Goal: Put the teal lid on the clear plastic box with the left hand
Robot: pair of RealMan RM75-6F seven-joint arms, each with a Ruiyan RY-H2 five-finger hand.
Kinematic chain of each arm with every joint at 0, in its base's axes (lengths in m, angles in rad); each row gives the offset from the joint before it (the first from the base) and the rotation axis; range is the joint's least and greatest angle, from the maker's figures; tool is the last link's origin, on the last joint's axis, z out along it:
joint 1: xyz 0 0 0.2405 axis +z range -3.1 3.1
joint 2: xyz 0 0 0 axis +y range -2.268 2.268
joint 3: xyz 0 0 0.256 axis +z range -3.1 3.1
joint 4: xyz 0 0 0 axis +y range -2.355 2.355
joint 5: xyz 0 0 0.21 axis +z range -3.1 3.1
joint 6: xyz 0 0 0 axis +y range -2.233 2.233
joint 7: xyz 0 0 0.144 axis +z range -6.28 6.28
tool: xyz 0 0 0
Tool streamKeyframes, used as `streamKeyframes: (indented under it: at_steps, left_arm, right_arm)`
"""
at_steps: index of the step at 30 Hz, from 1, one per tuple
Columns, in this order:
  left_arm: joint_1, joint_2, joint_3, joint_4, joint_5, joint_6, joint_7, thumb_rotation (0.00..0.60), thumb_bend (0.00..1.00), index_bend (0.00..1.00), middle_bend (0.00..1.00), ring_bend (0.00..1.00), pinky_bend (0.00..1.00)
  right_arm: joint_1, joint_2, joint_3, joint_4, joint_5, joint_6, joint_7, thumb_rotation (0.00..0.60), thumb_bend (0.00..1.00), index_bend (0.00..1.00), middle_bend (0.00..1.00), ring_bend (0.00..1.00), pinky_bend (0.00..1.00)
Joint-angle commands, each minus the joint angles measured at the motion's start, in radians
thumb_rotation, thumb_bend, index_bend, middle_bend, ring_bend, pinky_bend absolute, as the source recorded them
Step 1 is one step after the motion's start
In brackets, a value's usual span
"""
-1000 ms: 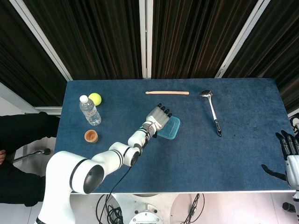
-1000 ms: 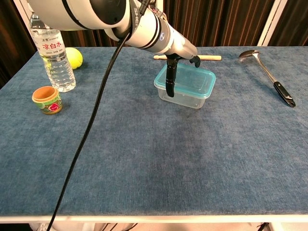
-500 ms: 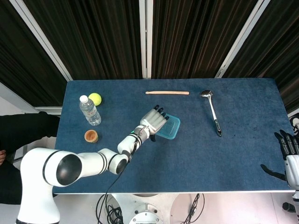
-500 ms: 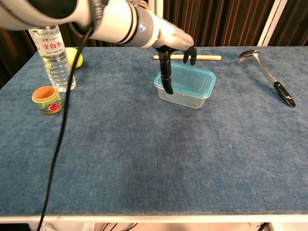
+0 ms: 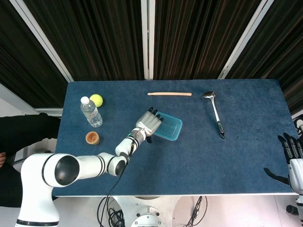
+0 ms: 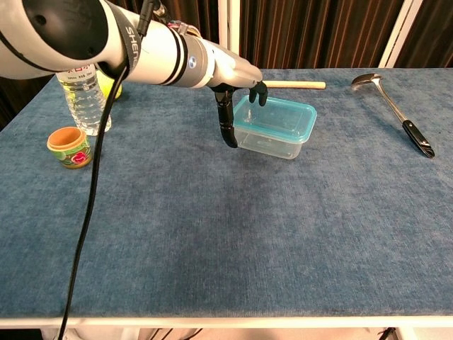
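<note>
Now the teal lid (image 6: 279, 117) sits on the clear box (image 6: 272, 141), near the middle of the blue, felt-like surface (image 6: 233, 234). Left hand (image 6: 237, 88) hovers at the box's left end, fingers (image 6: 228, 127) apart and hanging down, holding nothing. Around it: a plastic water bottle (image 5: 91, 112) and a yellow-green ball (image 5: 96, 100) at far left, a small orange jar (image 6: 69, 147) below them, a thin wooden stick (image 5: 169, 94) behind the box, and a shiny metal ladle (image 5: 215, 112) with a dark handle to the right. Right hand (image 5: 293, 158) sits at the surface's right edge, fingers spread, empty.
</note>
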Motion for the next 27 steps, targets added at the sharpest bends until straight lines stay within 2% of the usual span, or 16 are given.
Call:
streamKeyframes:
  at_steps: [1,8,18,27]
  left_arm:
    - [0.008,-0.007,-0.008,0.008,-0.003,-0.002,0.011,0.451,0.0,0.16,0.14,0.01,0.0]
    - [0.025,-0.002,-0.029,-0.017,0.011,0.025,0.042,0.451,0.0,0.16,0.14,0.01,0.0]
    - [0.101,0.084,-0.043,-0.247,0.162,0.179,0.064,0.45,0.0,0.17,0.15,0.01,0.0]
    - [0.152,0.097,-0.049,-0.343,0.206,0.251,0.118,0.454,0.0,0.17,0.15,0.01,0.0]
  right_arm:
    - [-0.002,0.001,0.0,-0.002,-0.002,0.003,-0.002,0.6,0.04,0.0,0.0,0.0,0.0]
    - [-0.006,0.003,-0.001,-0.005,-0.005,0.011,-0.004,0.6,0.04,0.0,0.0,0.0,0.0]
    - [-0.003,0.003,-0.003,-0.013,-0.019,0.013,-0.01,0.6,0.04,0.0,0.0,0.0,0.0]
    - [-0.005,0.002,-0.005,-0.017,-0.03,0.023,-0.015,0.6,0.04,0.0,0.0,0.0,0.0]
